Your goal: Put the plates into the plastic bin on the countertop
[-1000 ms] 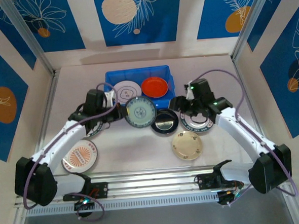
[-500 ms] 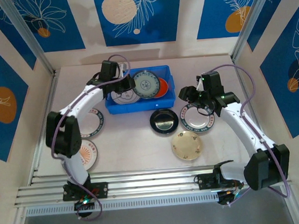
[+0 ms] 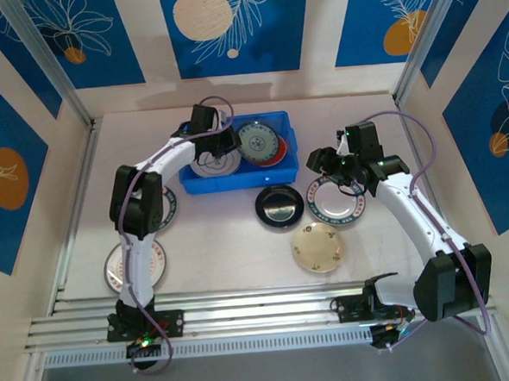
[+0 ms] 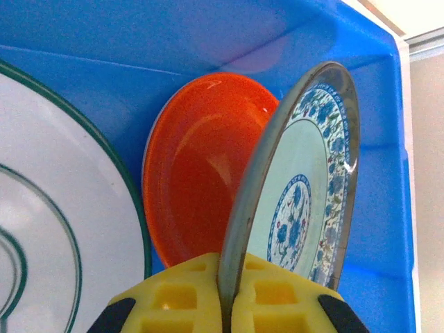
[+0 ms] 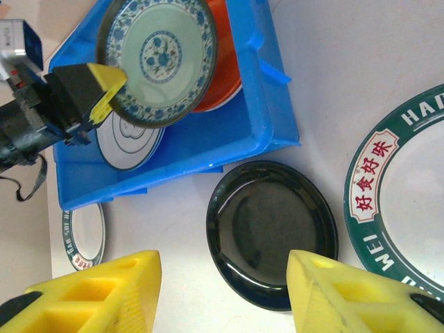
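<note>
My left gripper (image 4: 225, 300) is shut on the rim of a teal-patterned plate (image 4: 305, 187), which it holds tilted on edge over the right half of the blue plastic bin (image 3: 193, 182). Inside the bin an orange plate (image 4: 198, 180) lies beneath it, beside a white plate with a dark rim (image 4: 55, 229). My right gripper (image 5: 223, 295) stands open above the countertop (image 3: 232, 244), with a glossy black plate (image 5: 272, 232) below the gap between its fingers. In the top view this gripper (image 3: 326, 170) hovers over the far edge of a green-rimmed white plate (image 3: 337, 204).
A cream plate (image 3: 318, 246) lies near the front, right of centre. Left of the bin, a dark-rimmed plate (image 3: 166, 209) and a plate with an orange design (image 3: 112, 270) lie partly under the left arm. Metal rails frame the countertop.
The left arm has carried the teal plate from in front of the bin to over its right half. The right gripper has moved slightly sideways and stays open.
</note>
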Robot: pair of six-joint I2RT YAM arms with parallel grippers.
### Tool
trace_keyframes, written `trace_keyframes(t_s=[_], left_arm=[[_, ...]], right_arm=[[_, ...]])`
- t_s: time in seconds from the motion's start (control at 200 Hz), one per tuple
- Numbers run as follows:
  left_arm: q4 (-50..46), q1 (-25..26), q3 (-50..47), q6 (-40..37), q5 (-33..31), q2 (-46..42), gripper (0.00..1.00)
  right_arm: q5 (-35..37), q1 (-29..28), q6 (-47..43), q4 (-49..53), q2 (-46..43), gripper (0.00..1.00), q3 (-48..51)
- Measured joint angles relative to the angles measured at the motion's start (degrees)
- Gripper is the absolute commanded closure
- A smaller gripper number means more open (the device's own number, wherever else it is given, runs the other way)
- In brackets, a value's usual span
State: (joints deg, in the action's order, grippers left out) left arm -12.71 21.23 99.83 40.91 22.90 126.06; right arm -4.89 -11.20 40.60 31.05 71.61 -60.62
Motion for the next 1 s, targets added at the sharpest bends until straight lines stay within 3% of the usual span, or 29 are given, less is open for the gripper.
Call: trace_keyframes(t_s=[0.445,0.755,0.795,0.91,1.0], left_arm=[[-1.49,1.33,9.77,2.16,0.26,8.09,1.0],[-3.37,1.88,10.38,2.29,-0.11,9.57,1.0],[-3.5,1.92,10.38,2.29,-0.13,9.57,0.95],[-3.89,2.05,10.51,2.4,-0.55,9.57,0.66],[-4.44,2.16,10.84,2.16,-0.72,9.57,0.6]], right_arm=[[-0.76,0.0,0.0,1.38,0.85,0.49,-0.02],[-1.25,0.0,-0.02,1.42,1.05,0.49,-0.02],[-1.33,0.0,-0.02,1.42,1.05,0.49,-0.02],[-1.38,-0.02,-0.02,1.4,1.05,0.49,-0.02],[-1.38,-0.02,-0.02,1.4,1.05,0.49,-0.02]])
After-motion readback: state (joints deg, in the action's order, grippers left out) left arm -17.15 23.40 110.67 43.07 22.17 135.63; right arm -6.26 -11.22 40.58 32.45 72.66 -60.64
